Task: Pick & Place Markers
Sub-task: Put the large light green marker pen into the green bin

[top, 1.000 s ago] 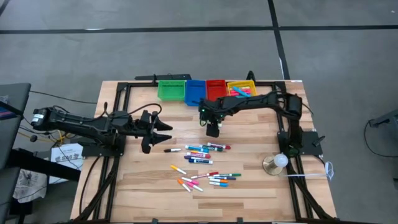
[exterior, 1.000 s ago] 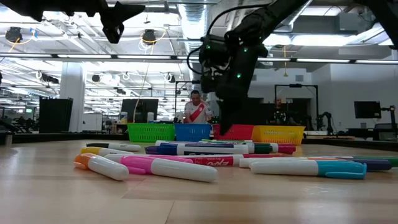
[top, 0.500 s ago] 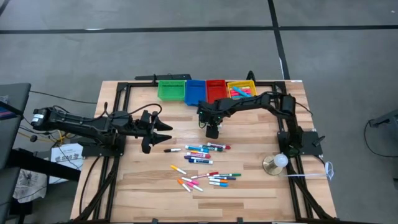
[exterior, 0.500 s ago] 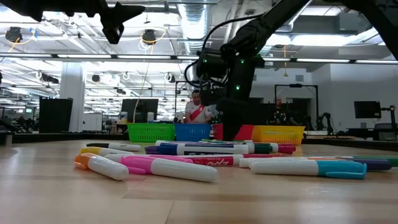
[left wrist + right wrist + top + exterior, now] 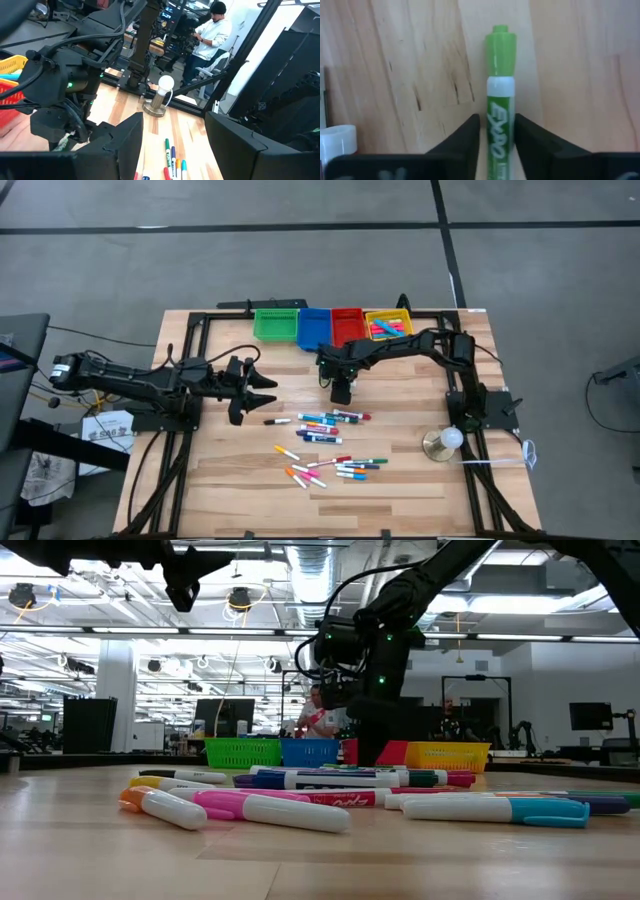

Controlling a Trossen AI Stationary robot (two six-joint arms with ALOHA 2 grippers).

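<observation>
A green marker (image 5: pixel 500 100) with a white barrel lies flat on the wooden table (image 5: pixel 230 480), and my right gripper (image 5: pixel 497 145) is shut on it from above. In the high view this gripper (image 5: pixel 341 392) stands just on the far side of the upper cluster of markers (image 5: pixel 327 424). A second cluster of markers (image 5: pixel 335 468) lies nearer the front edge. My left gripper (image 5: pixel 262 385) hovers open and level over the table's left half, with nothing between its fingers. My right gripper pinches the green marker's white barrel (image 5: pixel 499 131) between its two fingers (image 5: pixel 466 139), which point down and lie across the marker. The green cap end (image 5: pixel 500 50) sticks out beyond the fingers. The marker lies flat on the table.
Green (image 5: pixel 276 325), blue (image 5: pixel 314 328), red (image 5: pixel 346 323) and yellow (image 5: pixel 388 323) bins stand in a row at the far edge. A small lamp-like stand (image 5: pixel 443 442) sits at the right. A single dark marker (image 5: pixel 276 421) lies left of the upper cluster. A person (image 5: pixel 318 718) stands behind the table.
My right gripper has sunk toward the table, down to just beyond the upper cluster of markers, and has stayed there for the last half second.
</observation>
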